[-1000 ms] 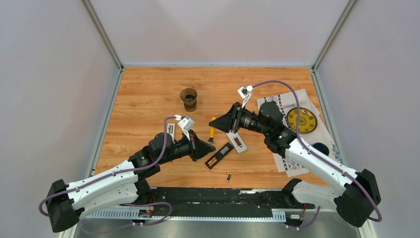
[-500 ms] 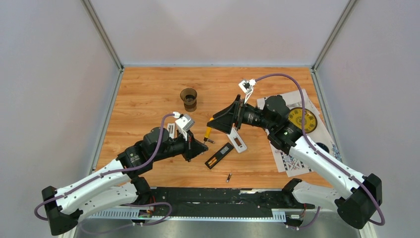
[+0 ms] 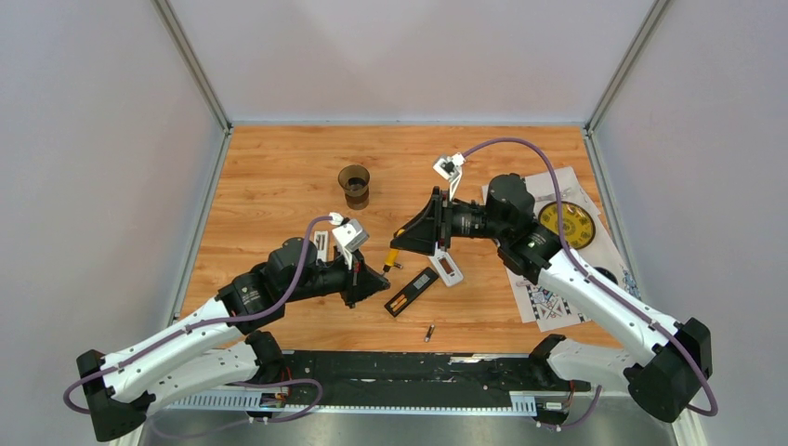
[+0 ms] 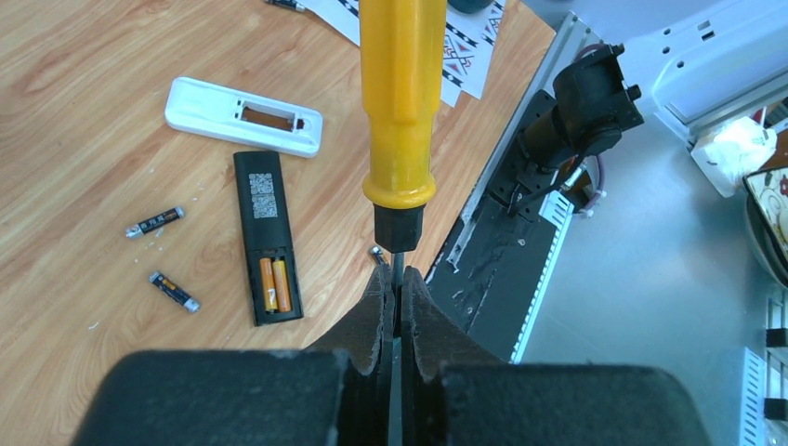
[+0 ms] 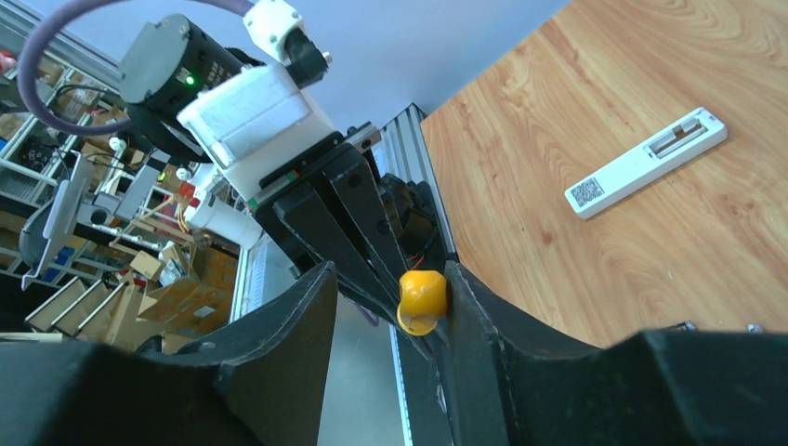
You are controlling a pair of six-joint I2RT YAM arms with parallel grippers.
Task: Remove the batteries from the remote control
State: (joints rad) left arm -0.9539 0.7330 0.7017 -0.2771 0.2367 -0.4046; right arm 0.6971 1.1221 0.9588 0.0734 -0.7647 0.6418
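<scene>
Yellow fluted plastic is forming the screwdriver [image 4: 400,102] handle. The left gripper [image 4: 398,299] is clamping its thin steel shaft, and the right gripper [image 5: 388,279] is standing apart around the handle's butt. Two orange cylindrical batteries [image 4: 275,284] are sitting in the black remote [image 4: 260,200] near the left gripper. The screwdriver is slanting more than a second ago.

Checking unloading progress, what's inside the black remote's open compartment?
Two orange batteries lie side by side in the black remote; anything beneath them is covered.
</scene>
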